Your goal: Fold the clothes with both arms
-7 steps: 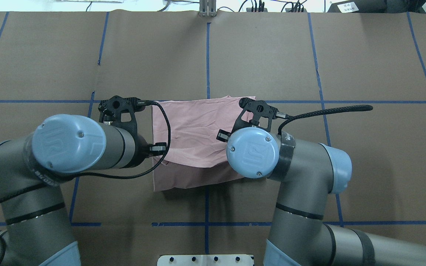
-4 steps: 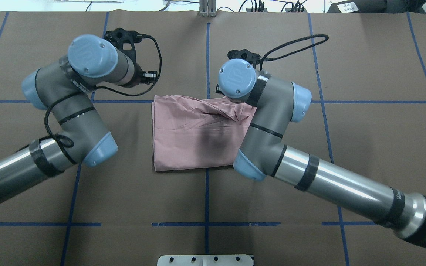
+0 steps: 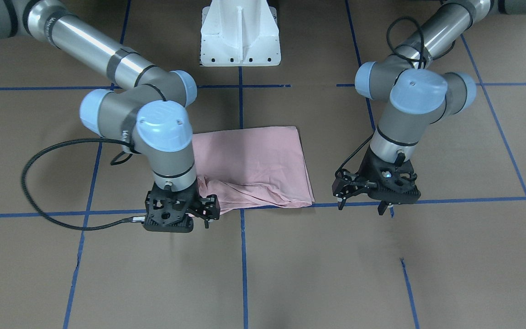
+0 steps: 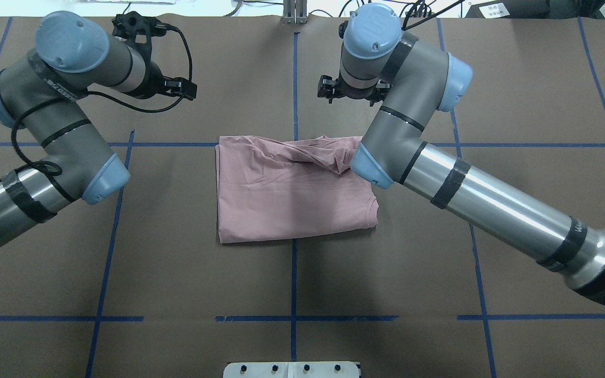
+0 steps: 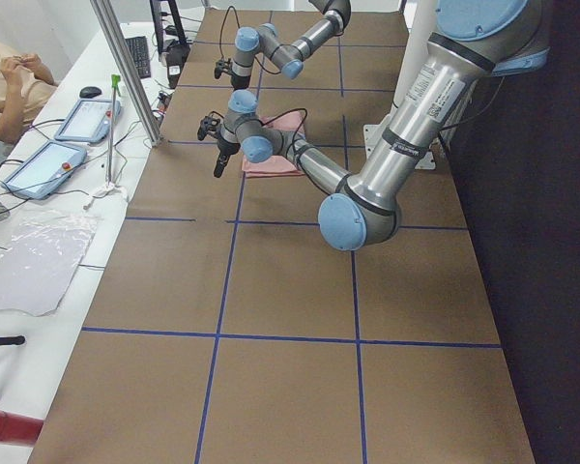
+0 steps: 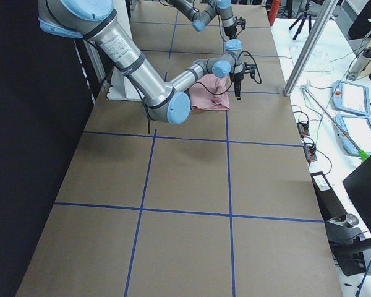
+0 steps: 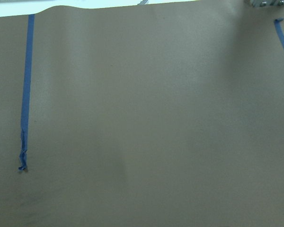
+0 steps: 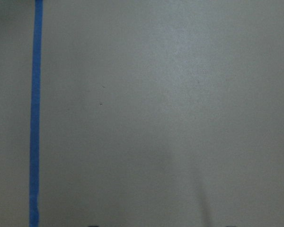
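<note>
The pale pink T-shirt (image 4: 292, 194) lies folded in a rough rectangle at the table's middle, plain side up, with no print showing. Its far edge is bunched and wrinkled toward the right (image 4: 329, 152). It also shows in the front-facing view (image 3: 254, 155). My left gripper (image 3: 362, 204) is open and empty, raised over bare table to the left of the shirt and beyond its far edge (image 4: 168, 86). My right gripper (image 3: 194, 214) is raised just past the shirt's wrinkled far corner, open and holding nothing (image 4: 352, 92). Both wrist views show only table.
The brown table cover carries a grid of blue tape lines (image 4: 294, 79). The white pedestal (image 3: 240, 32) stands at the robot's edge. In the left side view an aluminium post (image 5: 126, 68), tablets (image 5: 82, 121) and a seated person (image 5: 10, 72) are beyond the far edge.
Both grippers were at the shirt's far edge a few seconds ago. They have since moved away toward the table's far side, leaving the shirt lying folded.
</note>
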